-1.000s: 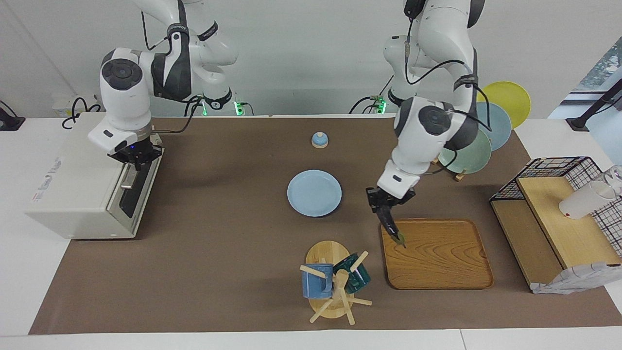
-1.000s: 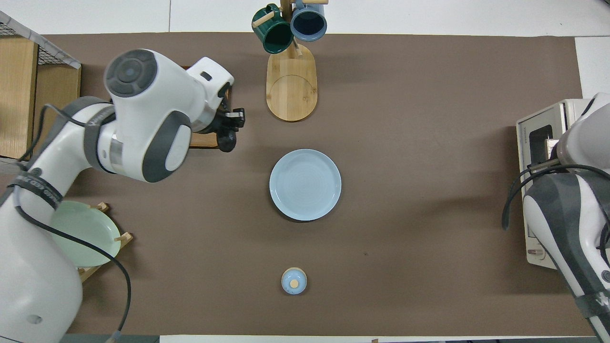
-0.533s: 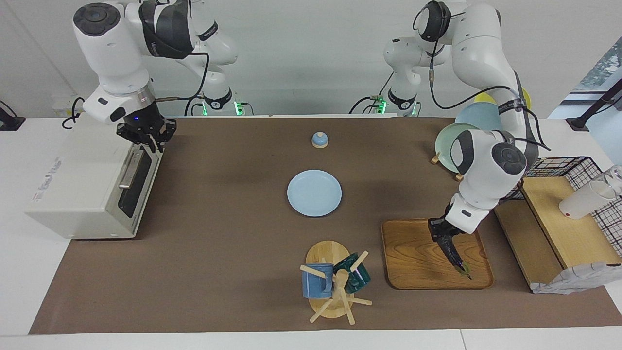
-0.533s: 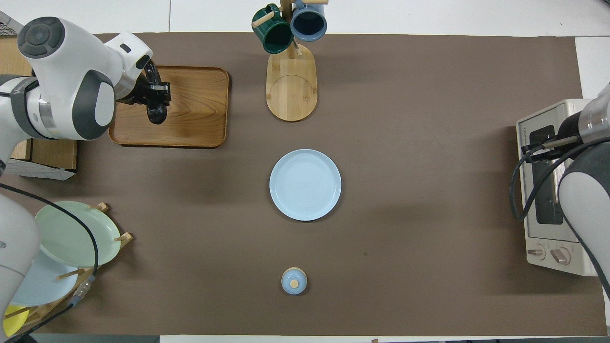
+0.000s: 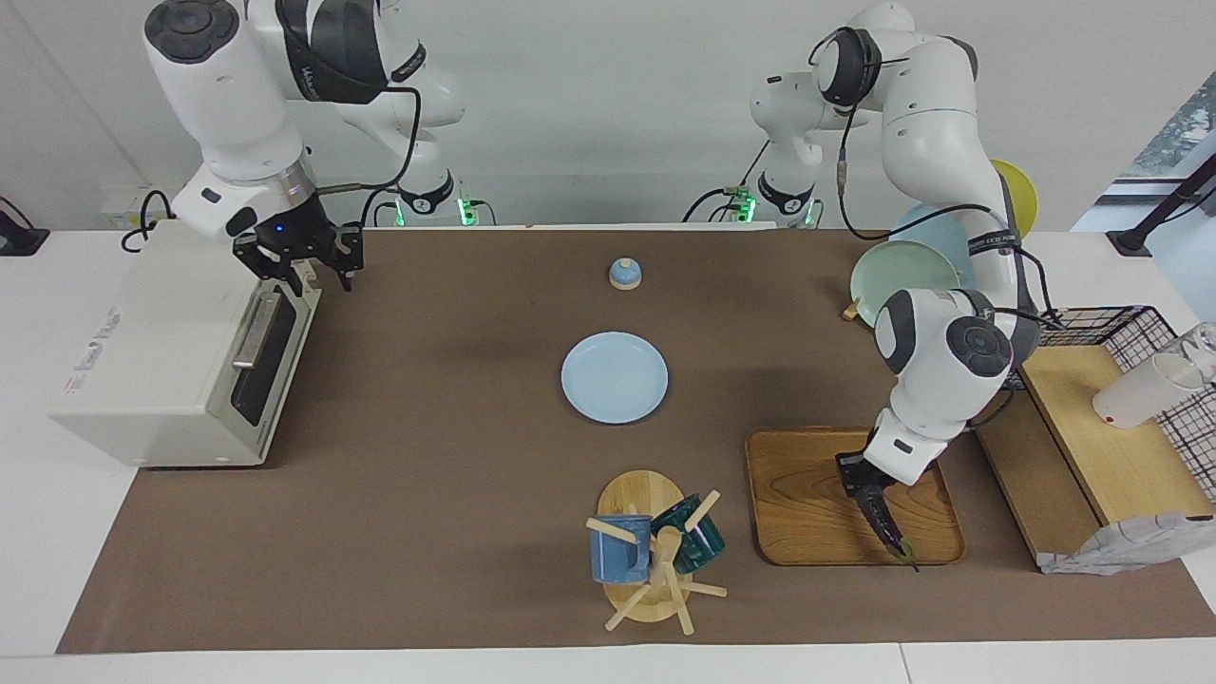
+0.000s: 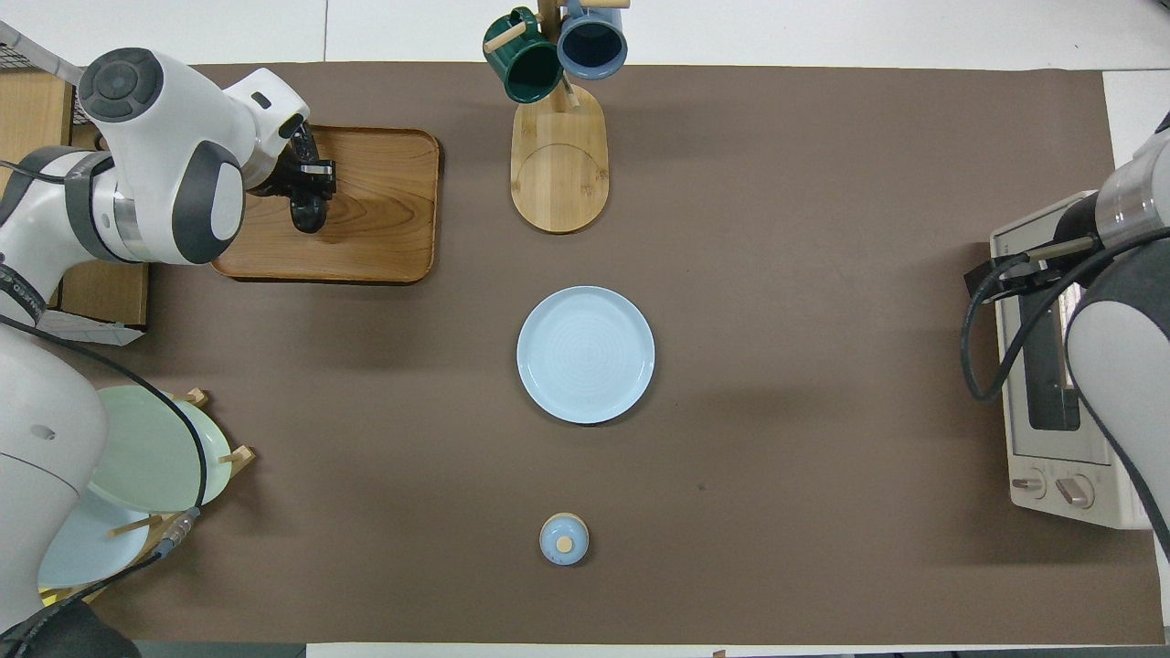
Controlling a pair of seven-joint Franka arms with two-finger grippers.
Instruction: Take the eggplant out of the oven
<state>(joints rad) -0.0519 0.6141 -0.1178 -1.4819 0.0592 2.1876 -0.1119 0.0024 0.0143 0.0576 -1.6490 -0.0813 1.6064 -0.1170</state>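
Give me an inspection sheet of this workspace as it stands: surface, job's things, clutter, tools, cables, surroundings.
Surface: brown mat on a white table.
Job's things: eggplant held roughly level over the wooden tray; whether its tip touches the tray, cannot tell. Oven at the right arm's end, door shut.
Clutter: blue plate, small blue lid, mug tree with two mugs, plate rack, wire shelf.
Tools: left tool shut on the eggplant; right tool open over the oven's door edge.
Cables: looped along both arms, off the mat.
Surroundings: white wall, a window beside it.
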